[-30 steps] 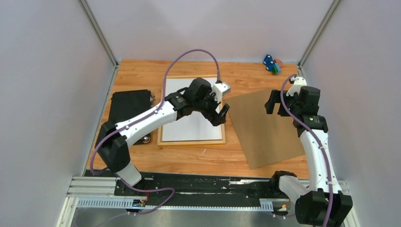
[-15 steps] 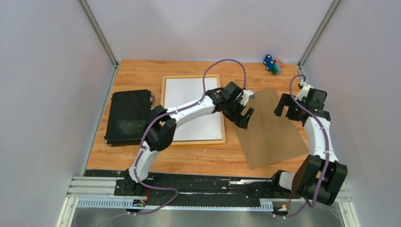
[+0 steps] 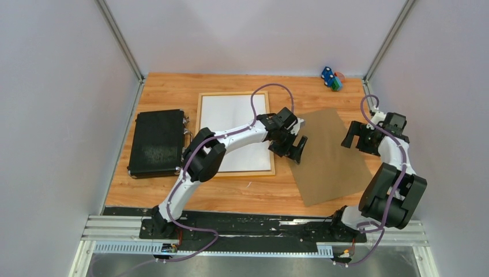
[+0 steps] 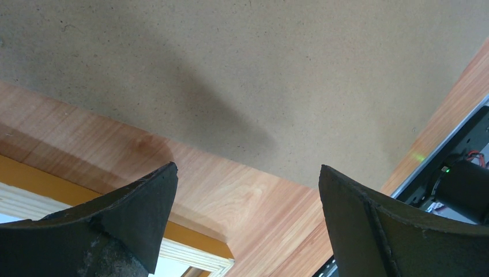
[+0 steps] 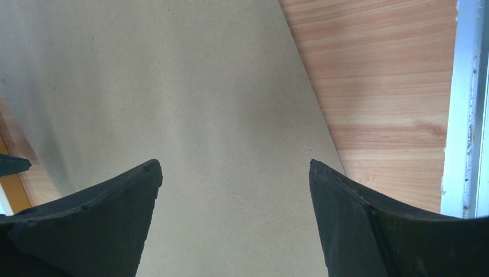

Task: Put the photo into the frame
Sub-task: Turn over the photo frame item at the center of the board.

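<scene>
The frame [image 3: 198,133] of orange-tan wood lies flat at the table's middle. A plain white sheet [image 3: 230,124] fills it; no printed picture shows, so I cannot tell if this is the photo. A brown backing board [image 3: 331,158] lies flat to the right of the frame. My left gripper [image 3: 293,151] is open and empty, low over the gap between the frame's near right corner [image 4: 199,257] and the board's left edge [image 4: 259,69]. My right gripper [image 3: 354,136] is open and empty above the board's right part [image 5: 202,104].
A black rectangular case [image 3: 157,142] lies left of the frame. A small blue and green toy [image 3: 331,78] sits at the far right corner. Grey walls and metal posts close in the table; a metal rail [image 5: 467,104] runs along its right edge.
My left arm has swung right, from over the frame to the board's left edge, and lowered. My right gripper has drifted right and slightly nearer. Both stayed open.
</scene>
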Available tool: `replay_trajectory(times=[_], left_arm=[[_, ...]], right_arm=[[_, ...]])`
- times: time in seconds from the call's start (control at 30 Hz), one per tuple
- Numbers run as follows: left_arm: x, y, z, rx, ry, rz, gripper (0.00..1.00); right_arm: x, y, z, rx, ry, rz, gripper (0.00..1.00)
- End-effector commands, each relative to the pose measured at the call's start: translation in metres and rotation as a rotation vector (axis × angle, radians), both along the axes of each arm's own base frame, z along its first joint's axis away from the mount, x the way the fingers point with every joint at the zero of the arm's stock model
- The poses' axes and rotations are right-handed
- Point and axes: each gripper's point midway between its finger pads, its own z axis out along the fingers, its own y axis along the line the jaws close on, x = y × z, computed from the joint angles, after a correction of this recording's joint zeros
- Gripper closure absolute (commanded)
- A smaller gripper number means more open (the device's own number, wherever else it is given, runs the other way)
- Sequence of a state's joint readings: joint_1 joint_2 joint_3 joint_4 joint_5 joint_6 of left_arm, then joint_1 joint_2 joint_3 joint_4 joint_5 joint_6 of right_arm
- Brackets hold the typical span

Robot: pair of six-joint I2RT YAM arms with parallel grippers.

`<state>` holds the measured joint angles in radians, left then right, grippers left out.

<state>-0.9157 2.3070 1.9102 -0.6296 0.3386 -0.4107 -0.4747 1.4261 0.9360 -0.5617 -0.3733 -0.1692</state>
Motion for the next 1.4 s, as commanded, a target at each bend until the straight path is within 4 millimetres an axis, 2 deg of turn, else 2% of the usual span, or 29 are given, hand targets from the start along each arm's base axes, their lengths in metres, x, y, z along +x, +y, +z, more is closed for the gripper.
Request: replay_trajectory(times=[0.0, 0.23, 0.4, 0.47, 0.63, 0.83, 1.0, 1.13, 1.27, 1.3, 1.33, 1.37], left_arm=[[-0.003, -0.004, 0.002, -0.009, 0.032, 0.064, 0.00], [-0.002, -0.005, -0.011, 0.011, 0.052, 0.067, 0.00], [0.010, -0.002, -0.018, 0.020, 0.059, 0.084, 0.00], [0.015, 0.001, -0.027, 0.027, 0.079, 0.094, 0.00], [0.030, 0.004, -0.031, 0.008, 0.083, 0.115, 0.00], [0.050, 0.007, -0.028, -0.007, 0.040, 0.134, 0.00], [0.065, 0.009, -0.033, 0.002, 0.028, 0.150, 0.00], [0.068, 0.007, -0.040, 0.005, 0.043, 0.157, 0.00], [0.061, 0.008, -0.045, 0.005, 0.083, 0.167, 0.00], [0.061, 0.008, -0.040, -0.006, 0.076, 0.170, 0.00], [0.056, 0.012, -0.045, 0.006, 0.091, 0.178, 0.00], [0.057, 0.011, -0.038, -0.013, 0.080, 0.182, 0.00]], right_arm=[[0.019, -0.010, 0.020, -0.053, -0.091, 0.040, 0.04], [0.022, -0.015, 0.015, -0.058, -0.079, 0.034, 0.04], [0.030, -0.023, 0.012, -0.070, -0.077, 0.045, 0.04], [0.034, -0.026, 0.009, -0.075, -0.074, 0.056, 0.04], [0.045, -0.036, 0.001, -0.083, -0.057, 0.077, 0.04], [0.057, -0.047, -0.020, -0.090, -0.006, 0.104, 0.04], [0.060, -0.049, -0.039, -0.066, 0.038, 0.127, 0.04], [0.056, -0.046, -0.051, -0.049, 0.070, 0.150, 0.05], [0.050, -0.039, -0.060, -0.014, 0.088, 0.174, 0.06], [0.049, -0.037, -0.061, -0.006, 0.090, 0.180, 0.06], [0.047, -0.035, -0.063, 0.002, 0.092, 0.184, 0.06], [0.046, -0.034, -0.065, 0.008, 0.096, 0.186, 0.07]])
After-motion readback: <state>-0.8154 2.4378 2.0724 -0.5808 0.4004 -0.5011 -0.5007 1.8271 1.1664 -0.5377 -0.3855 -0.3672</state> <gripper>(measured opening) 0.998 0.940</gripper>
